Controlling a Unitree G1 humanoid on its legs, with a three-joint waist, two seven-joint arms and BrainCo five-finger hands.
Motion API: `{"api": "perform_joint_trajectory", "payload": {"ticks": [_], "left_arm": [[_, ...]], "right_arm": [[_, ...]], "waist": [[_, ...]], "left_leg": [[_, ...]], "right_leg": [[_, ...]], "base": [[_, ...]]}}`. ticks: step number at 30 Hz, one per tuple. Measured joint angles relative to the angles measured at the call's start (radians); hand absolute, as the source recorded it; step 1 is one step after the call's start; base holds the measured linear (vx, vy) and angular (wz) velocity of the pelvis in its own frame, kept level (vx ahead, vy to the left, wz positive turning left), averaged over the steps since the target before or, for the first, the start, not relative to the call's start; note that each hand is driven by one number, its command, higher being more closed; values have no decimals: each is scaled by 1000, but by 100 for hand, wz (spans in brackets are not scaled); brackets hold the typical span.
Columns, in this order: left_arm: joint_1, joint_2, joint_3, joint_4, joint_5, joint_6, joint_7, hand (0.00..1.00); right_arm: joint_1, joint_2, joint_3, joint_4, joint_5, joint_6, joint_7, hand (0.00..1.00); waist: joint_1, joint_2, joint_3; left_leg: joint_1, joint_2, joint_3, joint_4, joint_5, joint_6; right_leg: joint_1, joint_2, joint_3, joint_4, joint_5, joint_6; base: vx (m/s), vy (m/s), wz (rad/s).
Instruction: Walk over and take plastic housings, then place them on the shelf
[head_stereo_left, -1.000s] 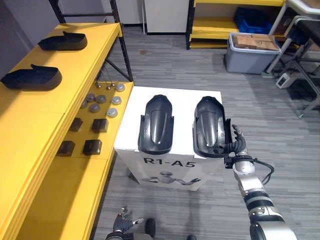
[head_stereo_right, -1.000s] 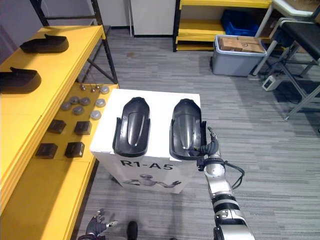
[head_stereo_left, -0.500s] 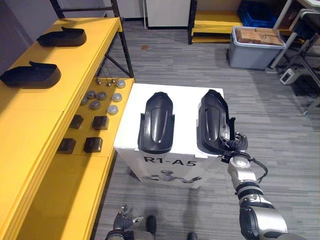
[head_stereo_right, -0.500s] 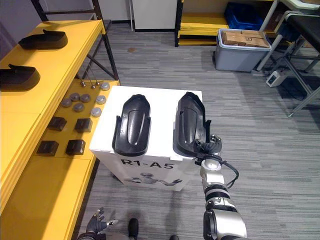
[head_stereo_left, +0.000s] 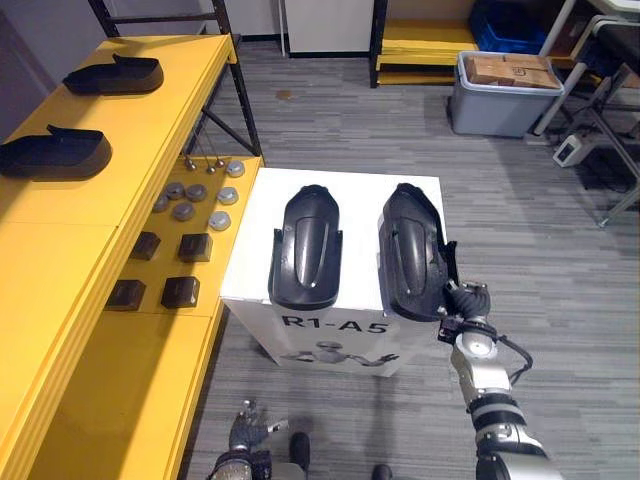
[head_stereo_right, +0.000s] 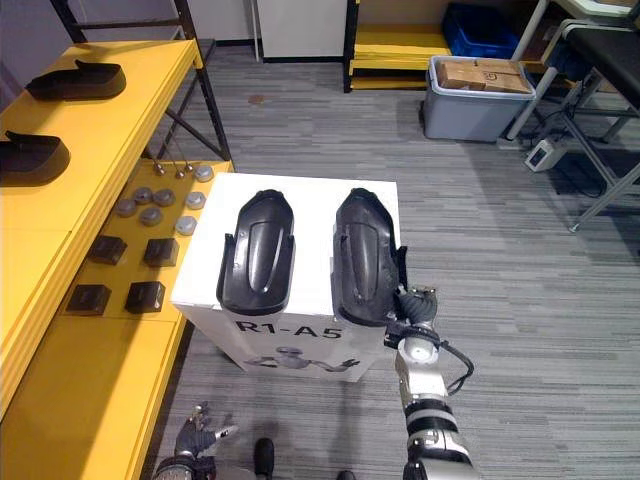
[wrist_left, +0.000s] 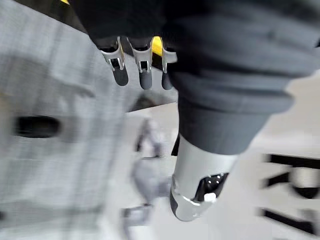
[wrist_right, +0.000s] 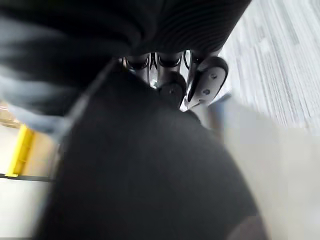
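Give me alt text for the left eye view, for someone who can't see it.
The robot's right hand is at the near end of the right housing, beside a left housing on a white box. A yellow shelf stands left.

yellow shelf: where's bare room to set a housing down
The top board is bare from the nearer housing toward the robot. The lower board is bare nearer than the black blocks; crowded farther on by blocks and grey discs.
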Motion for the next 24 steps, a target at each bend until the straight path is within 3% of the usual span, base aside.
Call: {"api": "perform_joint_trajectory", "payload": {"ticks": [8, 12, 16, 24], "left_arm": [[62, -45, 97, -443, -21, -33, 22, 0], [58, -53, 86, -582, -43, -63, 43, 0], [35, -54, -11, -670, -52, -84, 47, 0], [-98, -44, -183, -678, -82, -86, 45, 0]], "right_arm": [[153, 51, -81, -355, -89, 1, -82, 100], [189, 72, -44, -482, -128, -1, -85, 100], [204, 91, 73, -556, -185, -14, -67, 100], [201, 91, 290, -604, -248, -47, -16, 100]], "waist": [[-14, 0, -13], [-18, 1, -33], [-24, 2, -57], [-27, 3, -89]], "left_leg": [[-18, -1, -7, 4, 6, 6], [-12, 0, -7, 4, 6, 7], [2, 0, -9, 4, 6, 7], [3, -3, -5, 4, 11, 9]], "right_leg": [[-14, -5, -4, 4, 4, 3], [-8, -7, -5, 5, 4, 3], [2, -6, -6, 10, 4, 4], [-13, -6, 0, 24, 4, 4]], "base": [[-15, -1, 1], [0, 0, 0], [-21, -3, 1], [-29, -1, -2]]}}
